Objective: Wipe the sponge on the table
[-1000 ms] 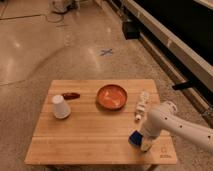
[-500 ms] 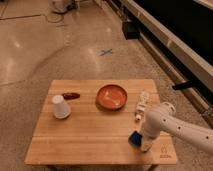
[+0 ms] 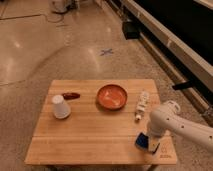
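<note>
**Sponge at the worktop's five o'clock corner, gripper right on it**

The dark blue sponge (image 3: 141, 140) sits on the wooden worktop (image 3: 90, 137) near its five o'clock corner, at about ten o'clock of the small logo mark (image 3: 165, 156). My gripper (image 3: 148, 144) is right against it, reaching down from the white arm (image 3: 175, 125) that comes in from three o'clock. It has hold of the sponge.

For a good wipe, I judge the sponge should be pressed flat and lightly. Strokes should run toward nine o'clock over the bare planks and stay off the near edge.

A white bottle-like thing (image 3: 141, 105) lies at twelve o'clock of the sponge, and the orange bowl (image 3: 111, 96) is beyond it at eleven. The upturned white cup (image 3: 60, 106) stands well apart at ten. I would keep any sweep clear of all three.
</note>
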Controlling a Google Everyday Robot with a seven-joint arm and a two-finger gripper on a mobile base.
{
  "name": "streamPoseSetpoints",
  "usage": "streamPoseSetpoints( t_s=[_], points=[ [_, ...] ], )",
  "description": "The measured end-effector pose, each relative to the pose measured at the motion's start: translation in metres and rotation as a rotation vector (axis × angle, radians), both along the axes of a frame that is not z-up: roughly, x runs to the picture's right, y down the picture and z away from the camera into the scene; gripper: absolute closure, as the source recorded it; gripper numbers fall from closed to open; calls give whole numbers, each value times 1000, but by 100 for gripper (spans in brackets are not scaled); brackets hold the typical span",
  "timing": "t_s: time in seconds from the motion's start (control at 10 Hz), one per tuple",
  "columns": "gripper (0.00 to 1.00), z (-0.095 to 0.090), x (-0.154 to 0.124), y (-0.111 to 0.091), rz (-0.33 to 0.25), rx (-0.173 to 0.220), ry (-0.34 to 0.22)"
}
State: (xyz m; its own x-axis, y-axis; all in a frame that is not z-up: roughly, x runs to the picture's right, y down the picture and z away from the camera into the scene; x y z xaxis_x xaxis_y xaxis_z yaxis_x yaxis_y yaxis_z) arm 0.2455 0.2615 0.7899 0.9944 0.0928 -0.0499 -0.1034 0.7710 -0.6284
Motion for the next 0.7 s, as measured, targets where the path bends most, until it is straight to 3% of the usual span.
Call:
streamPoseSetpoints(
  t_s=[0.3, 0.7],
  points=[
    [99, 9, 4, -15, -45, 22, 16],
    [99, 11, -31, -36, -101, 62, -27]
  ],
)
